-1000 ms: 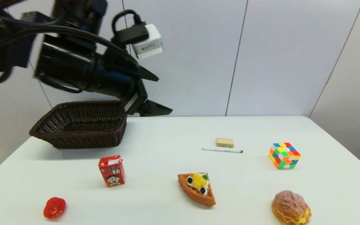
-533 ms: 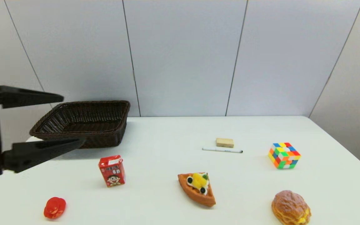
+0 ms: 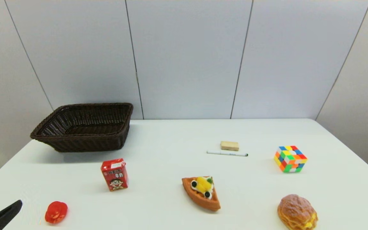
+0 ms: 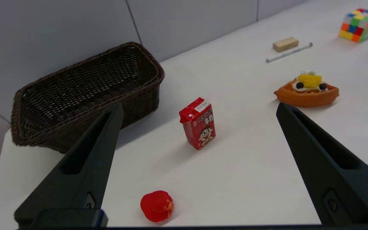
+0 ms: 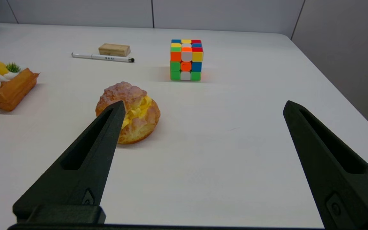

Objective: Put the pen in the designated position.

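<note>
only the wrist views show both claws

overhead, just one black fingertip [image 3: 2, 217] of the left claw [image 4: 198, 108] pokes in at the near-left corner of the bench [image 3: 171, 137]; the right claw [image 5: 203, 107] is out of that view. each wrist camera shows its own claw spread wide and holding nothing — left facing the red carton [image 4: 198, 124], right in front of the cream puff [image 5: 129, 111]. the pen [image 3: 227, 153] lies flat mid-bench, just in front of a tan block [image 3: 229, 146], apart from the cube [image 3: 290, 158]. bare white bench lies open between pen and basket [image 3: 81, 126].
</note>
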